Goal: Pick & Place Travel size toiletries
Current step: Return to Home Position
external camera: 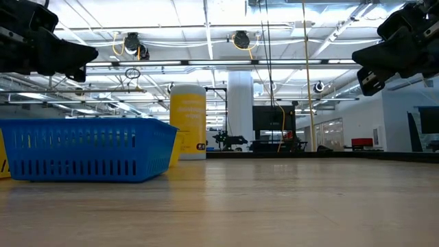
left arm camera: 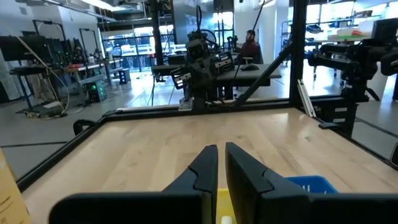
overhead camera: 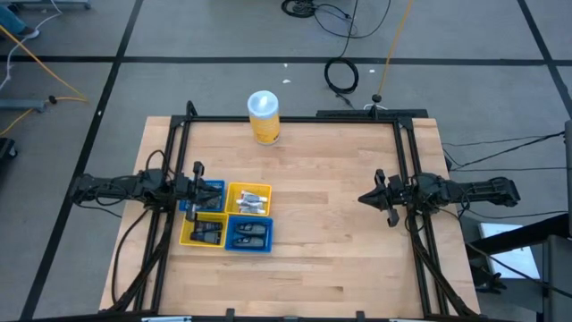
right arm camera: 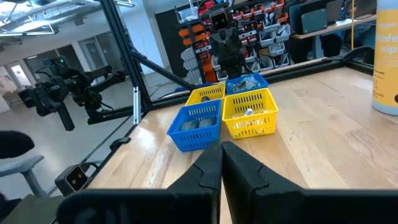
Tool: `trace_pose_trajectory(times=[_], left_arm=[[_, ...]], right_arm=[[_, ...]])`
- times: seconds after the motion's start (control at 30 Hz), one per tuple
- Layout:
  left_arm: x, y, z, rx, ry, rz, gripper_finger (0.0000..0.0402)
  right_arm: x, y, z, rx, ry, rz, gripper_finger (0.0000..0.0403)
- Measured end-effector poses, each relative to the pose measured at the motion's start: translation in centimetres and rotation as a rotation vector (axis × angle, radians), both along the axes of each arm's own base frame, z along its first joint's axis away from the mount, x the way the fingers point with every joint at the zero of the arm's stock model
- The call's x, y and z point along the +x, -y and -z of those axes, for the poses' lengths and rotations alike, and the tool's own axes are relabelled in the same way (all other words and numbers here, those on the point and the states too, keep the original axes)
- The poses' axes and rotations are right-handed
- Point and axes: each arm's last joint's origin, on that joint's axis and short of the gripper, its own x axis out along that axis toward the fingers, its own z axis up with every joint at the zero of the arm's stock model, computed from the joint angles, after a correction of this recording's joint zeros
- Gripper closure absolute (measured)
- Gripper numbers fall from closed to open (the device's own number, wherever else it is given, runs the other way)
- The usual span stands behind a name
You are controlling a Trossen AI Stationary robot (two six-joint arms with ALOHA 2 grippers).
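Note:
The toiletries lie in four small trays set in a square at the table's left. Pale silvery pieces (overhead camera: 252,199) fill the far yellow tray, and dark pieces sit in the near yellow tray (overhead camera: 205,233) and the near blue tray (overhead camera: 249,235). In the right wrist view, grey round pieces (right arm camera: 199,123) and silvery ones (right arm camera: 249,114) show in the baskets. My left gripper (overhead camera: 198,186) hovers shut above the far blue tray (overhead camera: 213,190), touching nothing. My right gripper (overhead camera: 365,199) hangs shut above the bare right half of the table.
A tall yellow canister with a white lid (overhead camera: 264,117) stands near the table's far edge. A black frame rail (overhead camera: 295,119) runs around the tabletop. Bare wood (overhead camera: 322,215) stretches between the trays and my right gripper. In the low view the blue tray (external camera: 82,147) stands left of the canister (external camera: 187,120).

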Motion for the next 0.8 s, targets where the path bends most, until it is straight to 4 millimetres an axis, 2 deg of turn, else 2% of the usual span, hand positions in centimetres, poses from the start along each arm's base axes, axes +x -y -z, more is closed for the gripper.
trace_pose_trajectory(times=[0.6,0.8], left_arm=[[0.00,0.01,-0.02,0.000,0.002,0.003,0.0369],[-0.01,0.01,-0.04,0.000,0.002,0.003,0.0369]], right_arm=[[-0.12,0.01,-0.14,-0.003,0.018,0.000,0.0398],[-0.33,0.17,-0.19,-0.195,0.054,0.038,0.0398]])
